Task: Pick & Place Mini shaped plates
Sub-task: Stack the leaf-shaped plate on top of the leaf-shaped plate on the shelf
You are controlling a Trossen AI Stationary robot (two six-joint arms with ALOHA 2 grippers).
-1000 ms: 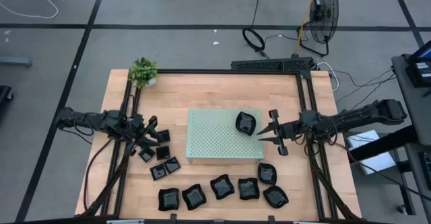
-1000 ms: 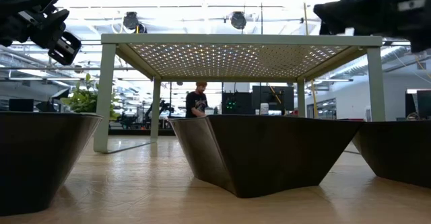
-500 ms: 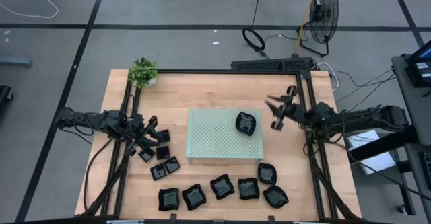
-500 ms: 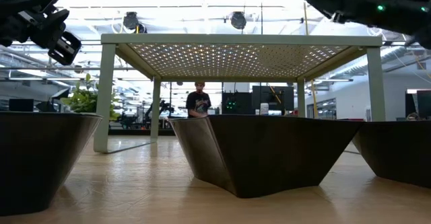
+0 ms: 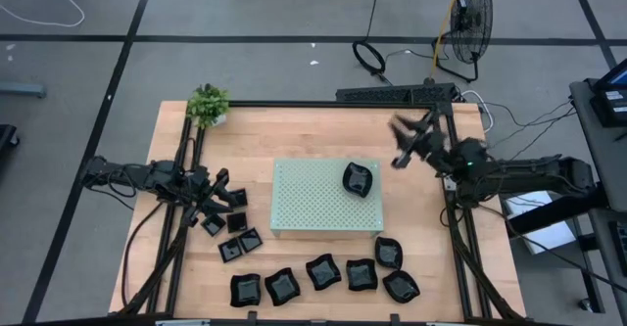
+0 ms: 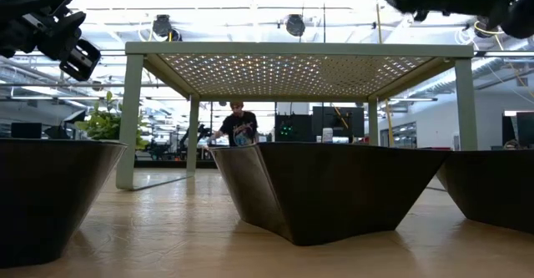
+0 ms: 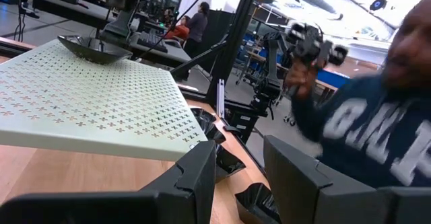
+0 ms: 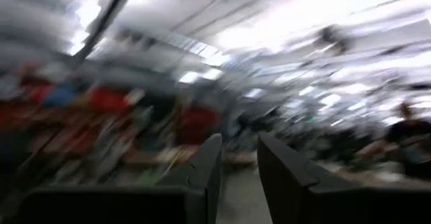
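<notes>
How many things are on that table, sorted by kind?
Tiny square black dishes: 5 in view
Larger black dishes: 7, one of them on the board
Pale green board: 1
Potted plant: 1
Total: 14

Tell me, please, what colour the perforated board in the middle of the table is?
Pale green; the perforated board shows best in the high view.

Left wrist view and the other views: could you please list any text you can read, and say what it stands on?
Sweatshirt of the person, left wrist view: large white letters, too blurred and cut off to read.
Nothing else in any view bears readable text.
</notes>
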